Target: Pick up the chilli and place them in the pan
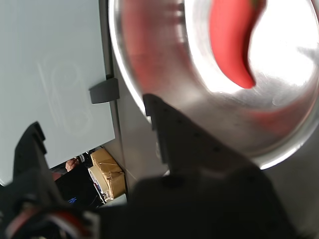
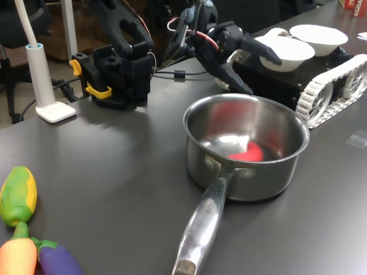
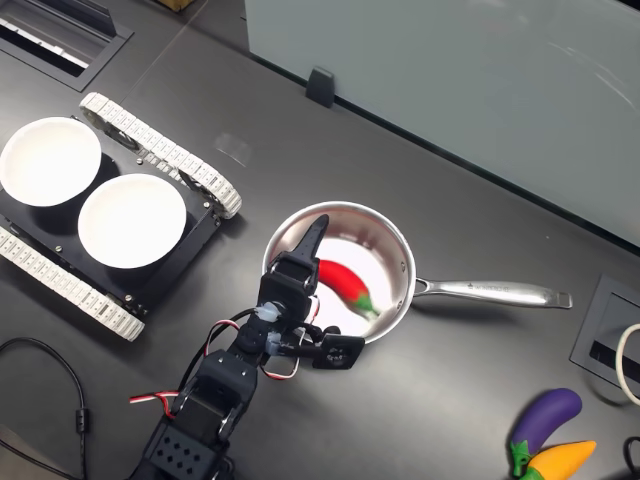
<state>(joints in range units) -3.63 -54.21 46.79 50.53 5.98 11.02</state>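
We see the chilli (image 3: 345, 284) lying loose inside the pan (image 3: 392, 245) on the dark desk (image 3: 250, 190). The hand (image 3: 325, 300) hangs at the pan's rim, jaws apart and holding nothing.

Prob. robotics lab/office: tracked robot base (image 3: 150, 150), desk cable hatch (image 3: 612, 345), glass partition (image 3: 480, 90).
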